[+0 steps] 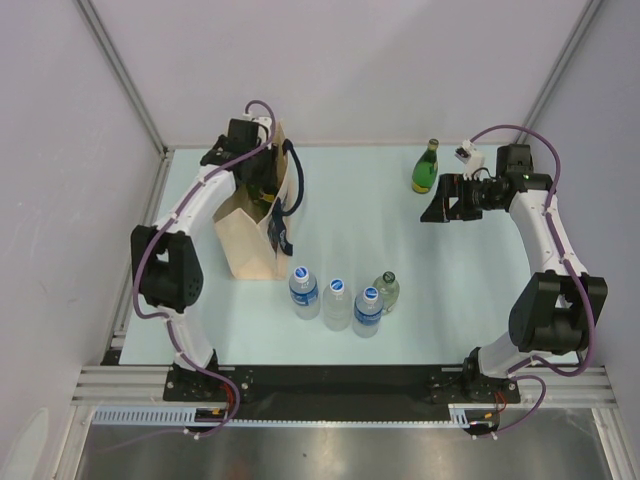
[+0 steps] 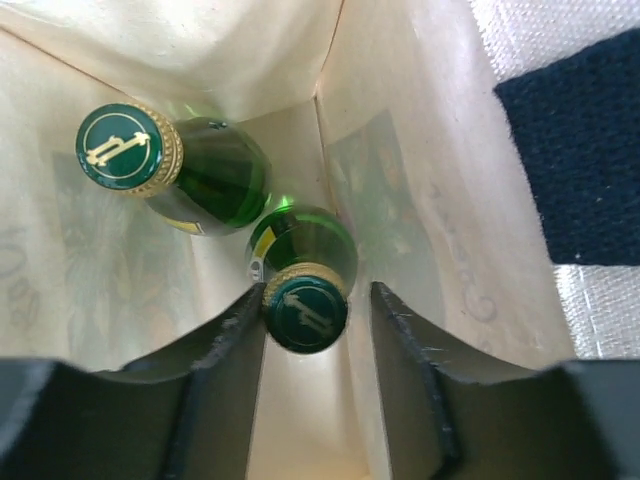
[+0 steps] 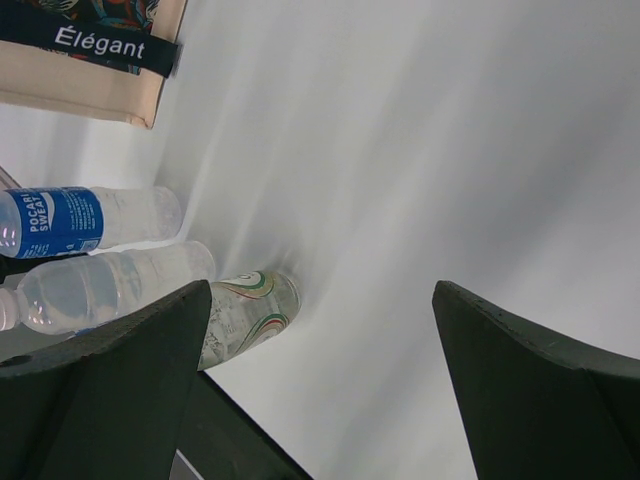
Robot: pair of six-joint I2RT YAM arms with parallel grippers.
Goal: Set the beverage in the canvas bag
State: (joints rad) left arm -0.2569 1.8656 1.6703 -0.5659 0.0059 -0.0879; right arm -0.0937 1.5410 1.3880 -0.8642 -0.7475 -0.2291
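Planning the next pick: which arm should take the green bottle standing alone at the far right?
Right. The right gripper, open, hangs beside that green bottle; the left gripper is down inside the canvas bag, astride a bagged bottle.

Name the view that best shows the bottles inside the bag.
Left wrist view: it looks into the bag, showing one green bottle between the left gripper's fingers and a second bottle beside it. The top view gives a glimpse at the bag's mouth; the right wrist view, just its outer corner.
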